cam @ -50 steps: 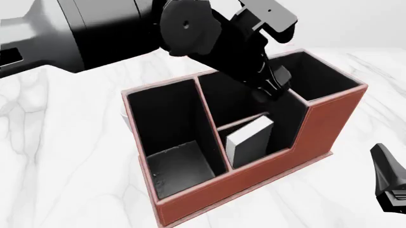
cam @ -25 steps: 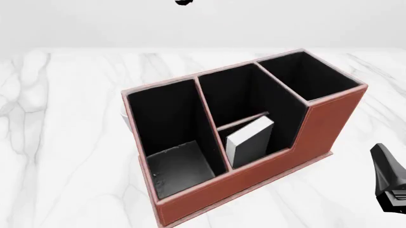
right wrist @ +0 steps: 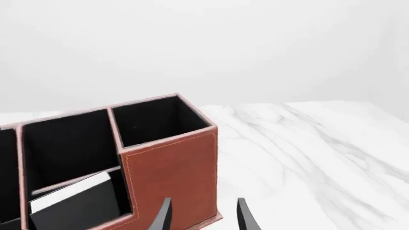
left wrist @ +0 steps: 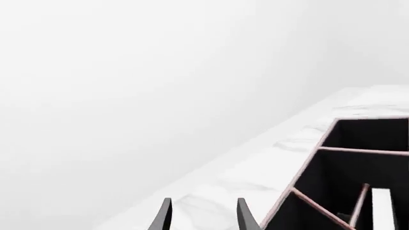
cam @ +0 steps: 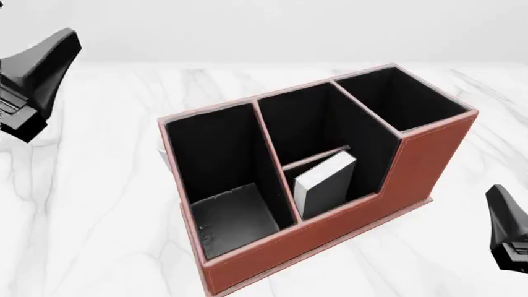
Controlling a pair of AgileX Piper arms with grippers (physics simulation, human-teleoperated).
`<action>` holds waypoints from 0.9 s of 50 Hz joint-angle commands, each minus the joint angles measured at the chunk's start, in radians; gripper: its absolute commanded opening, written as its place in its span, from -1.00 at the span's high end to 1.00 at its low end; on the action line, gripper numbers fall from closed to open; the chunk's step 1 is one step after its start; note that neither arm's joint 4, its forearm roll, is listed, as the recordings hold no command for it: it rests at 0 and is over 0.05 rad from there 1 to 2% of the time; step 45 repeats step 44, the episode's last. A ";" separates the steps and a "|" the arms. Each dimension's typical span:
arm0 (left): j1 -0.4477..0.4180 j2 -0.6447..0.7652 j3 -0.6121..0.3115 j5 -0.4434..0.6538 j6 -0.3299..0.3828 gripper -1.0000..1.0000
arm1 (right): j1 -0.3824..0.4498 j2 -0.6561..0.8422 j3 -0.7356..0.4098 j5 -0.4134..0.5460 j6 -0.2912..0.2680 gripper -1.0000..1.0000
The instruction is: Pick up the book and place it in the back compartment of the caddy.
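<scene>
Through the left wrist view, your left gripper (left wrist: 203,218) has its jaws spread with nothing between them. The large reddish-brown leather-look caddy with black lining (left wrist: 319,148) lies ahead of these jaws and off to one side. The white page edge of the small thin black hardcover book (left wrist: 381,208) shows inside it.

From the front, the book leans in the low section behind the stepped-down wall, on the near side of the short divider. That reads as the front pocket, not the back one. If so, come straight down over the book, pinch its upper edge, and lift it clear of the divider before moving it further from you. Both arms are well apart from the caddy.

In the right wrist view, your right gripper (right wrist: 203,215) is also spread and empty, with the caddy's tall end just ahead of its jaws. The white marble table (right wrist: 307,158) is smooth, and the room behind is plain pale grey.
</scene>
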 commanded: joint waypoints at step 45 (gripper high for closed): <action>0.247 -0.396 0.586 -0.284 -0.230 -1.00 | -0.075 0.661 -2.481 1.234 0.109 -1.00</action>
